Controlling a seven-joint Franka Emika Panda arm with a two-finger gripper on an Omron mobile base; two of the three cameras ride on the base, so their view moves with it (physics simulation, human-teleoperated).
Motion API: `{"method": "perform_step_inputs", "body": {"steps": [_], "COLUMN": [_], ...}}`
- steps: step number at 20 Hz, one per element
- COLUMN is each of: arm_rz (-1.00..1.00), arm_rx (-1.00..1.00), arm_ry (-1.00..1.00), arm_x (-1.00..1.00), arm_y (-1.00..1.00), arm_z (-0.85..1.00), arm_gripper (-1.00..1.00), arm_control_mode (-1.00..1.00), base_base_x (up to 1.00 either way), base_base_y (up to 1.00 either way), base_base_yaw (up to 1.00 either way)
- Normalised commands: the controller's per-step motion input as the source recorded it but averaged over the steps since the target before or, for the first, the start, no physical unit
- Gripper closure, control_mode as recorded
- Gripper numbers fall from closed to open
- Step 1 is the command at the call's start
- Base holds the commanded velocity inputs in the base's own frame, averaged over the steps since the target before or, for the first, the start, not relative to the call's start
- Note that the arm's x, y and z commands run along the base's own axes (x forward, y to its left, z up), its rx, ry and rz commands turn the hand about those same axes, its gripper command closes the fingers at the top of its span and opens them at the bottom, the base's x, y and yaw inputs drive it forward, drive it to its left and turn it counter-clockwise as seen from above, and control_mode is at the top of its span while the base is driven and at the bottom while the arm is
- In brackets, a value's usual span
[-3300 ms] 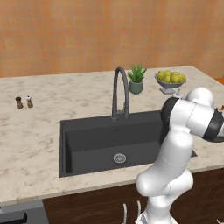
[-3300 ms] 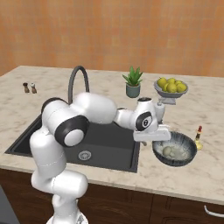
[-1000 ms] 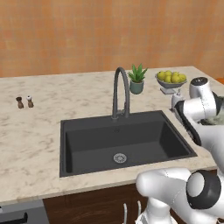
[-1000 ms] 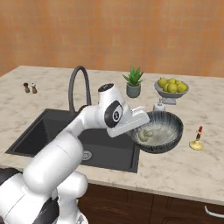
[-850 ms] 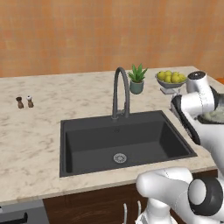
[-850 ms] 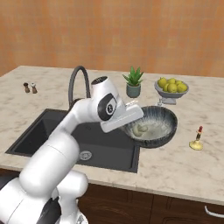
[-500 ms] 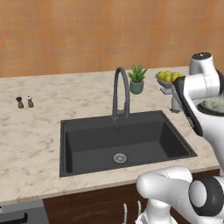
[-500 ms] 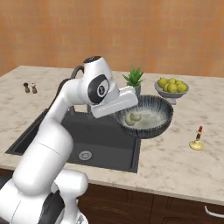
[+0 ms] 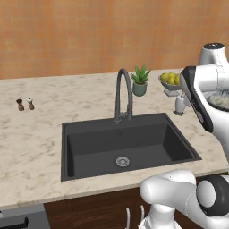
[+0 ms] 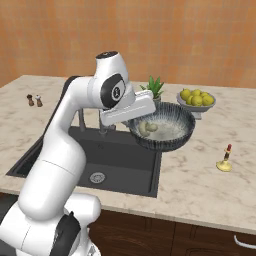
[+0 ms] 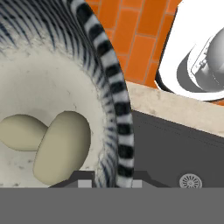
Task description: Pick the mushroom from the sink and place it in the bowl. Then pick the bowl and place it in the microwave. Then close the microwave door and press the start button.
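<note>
Above the sink (image 10: 120, 155), the pincer (image 11: 113, 180) holds the bowl (image 10: 162, 127) (mushroom (image 10: 146, 128) inside).

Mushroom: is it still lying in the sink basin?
No. The mushroom lies inside the bowl, which the gripper holds by its rim in the air over the sink.

Bowl (image 10: 162, 127) carried in open air above the sink's (image 10: 126, 159) right edge, gooseneck faucet (image 9: 122, 95) and potted plant (image 10: 154, 88) close behind it, fruit bowl (image 10: 196, 99) to its right, counter (image 10: 202, 175) bare up front
</note>
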Motion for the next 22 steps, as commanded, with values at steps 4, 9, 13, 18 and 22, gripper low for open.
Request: {"method": "perform_step_inputs", "body": {"steps": [4,9,13,18,22], "arm_rz": [0.13,0.03,0.00,0.00,0.00], "arm_rx": [-0.10,0.00,0.00,0.00,0.00], "arm_ry": [-0.22,-0.01,0.00,0.00,0.00], "arm_x": [-0.28,-0.46,-0.10,0.00,0.00], "arm_y": [0.17,0.33,0.14,0.00,0.00], "arm_z": [-0.02,0.03,0.00,0.00,0.00], "arm_gripper": [1.00,1.00,1.00,1.00,1.00], "arm_control_mode": [-1.00,-1.00,1.00,1.00,1.00], "base_base_x": [0.00,0.00,-0.22,-0.63,-0.21], "base_base_y": [0.00,0.00,0.17,0.38,0.53], "base_base_yaw": [0.00,0.00,0.01,0.14,0.61]}}
